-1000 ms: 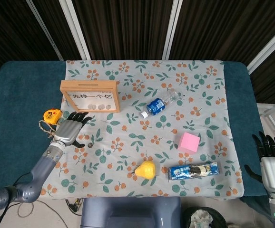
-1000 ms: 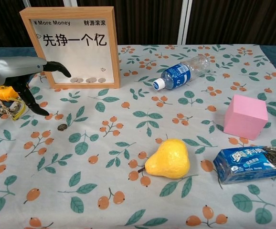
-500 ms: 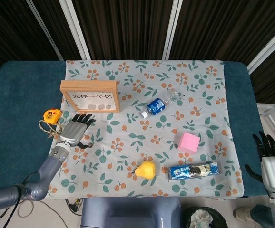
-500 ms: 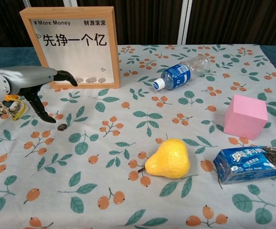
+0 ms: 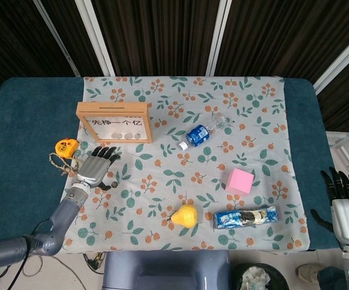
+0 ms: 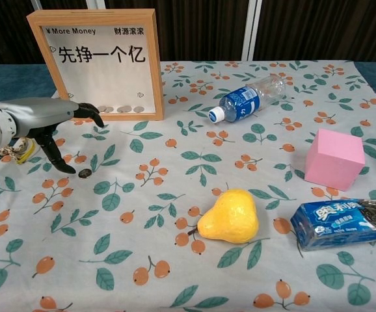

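My left hand point(image 5: 96, 167) hovers low over the floral cloth, just in front of the wooden coin box point(image 5: 114, 121). Its fingers are spread and it holds nothing. In the chest view the left hand point(image 6: 45, 120) points its thumb down, the tip a short way left of a small dark coin point(image 6: 84, 173) lying on the cloth. The same coin point(image 5: 110, 181) shows by the hand in the head view. The coin box point(image 6: 103, 62) stands upright with several coins behind its glass. My right hand point(image 5: 342, 202) hangs open off the table's right front corner, away from everything.
A yellow tape measure point(image 5: 66, 148) with rope lies left of the hand. A water bottle point(image 6: 246, 101) lies on its side mid-table. A pink cube point(image 6: 333, 158), a yellow pear point(image 6: 230, 216) and a blue cookie packet point(image 6: 341, 223) sit at the front right.
My left hand has sunk lower and shifted slightly right, bringing its thumb tip closer to the coin. The right hand has stayed still.
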Motion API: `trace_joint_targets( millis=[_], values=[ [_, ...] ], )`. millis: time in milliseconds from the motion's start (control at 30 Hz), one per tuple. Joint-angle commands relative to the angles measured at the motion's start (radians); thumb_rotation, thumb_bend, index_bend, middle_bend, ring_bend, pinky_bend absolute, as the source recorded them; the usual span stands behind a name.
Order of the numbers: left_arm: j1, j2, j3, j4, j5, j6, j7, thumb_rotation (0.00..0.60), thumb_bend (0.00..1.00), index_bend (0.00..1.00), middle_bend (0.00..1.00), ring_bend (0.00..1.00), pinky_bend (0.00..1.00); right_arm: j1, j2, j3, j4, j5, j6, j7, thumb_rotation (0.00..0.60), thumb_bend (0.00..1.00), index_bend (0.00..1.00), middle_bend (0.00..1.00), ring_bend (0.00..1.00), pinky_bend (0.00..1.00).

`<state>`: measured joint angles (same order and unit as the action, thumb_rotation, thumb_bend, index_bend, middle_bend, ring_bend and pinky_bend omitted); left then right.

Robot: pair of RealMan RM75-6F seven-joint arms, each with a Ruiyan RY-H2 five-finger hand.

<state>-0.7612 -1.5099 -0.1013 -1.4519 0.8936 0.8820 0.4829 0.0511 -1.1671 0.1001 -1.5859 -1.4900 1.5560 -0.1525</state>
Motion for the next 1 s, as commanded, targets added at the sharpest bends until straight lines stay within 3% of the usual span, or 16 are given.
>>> trace_joint_targets(
  millis=[33, 567, 1000],
  values=[
    [-0.003, -0.007, 0.003, 0.009, -0.001, -0.001, 0.002, 0.6, 0.09, 0.21, 0.0, 0.0, 0.0, -0.001, 0.0, 0.002, 0.002, -0.003, 0.005, 0.005, 0.6, 0.3, 0.08, 0.0, 0.0, 0.0],
    [-0.021, -0.043, 0.002, 0.034, -0.002, 0.015, 0.029, 0.6, 0.09, 0.37, 0.0, 0.0, 0.0, -0.001, 0.001, 0.003, 0.002, 0.003, 0.003, 0.004, 0.6, 0.3, 0.08, 0.0, 0.0, 0.0],
    [-0.025, -0.056, 0.008, 0.048, -0.013, 0.016, 0.044, 0.6, 0.09, 0.37, 0.0, 0.0, 0.0, -0.002, 0.0, 0.004, 0.0, 0.005, 0.004, -0.006, 0.6, 0.3, 0.08, 0.0, 0.0, 0.0]
  ],
)
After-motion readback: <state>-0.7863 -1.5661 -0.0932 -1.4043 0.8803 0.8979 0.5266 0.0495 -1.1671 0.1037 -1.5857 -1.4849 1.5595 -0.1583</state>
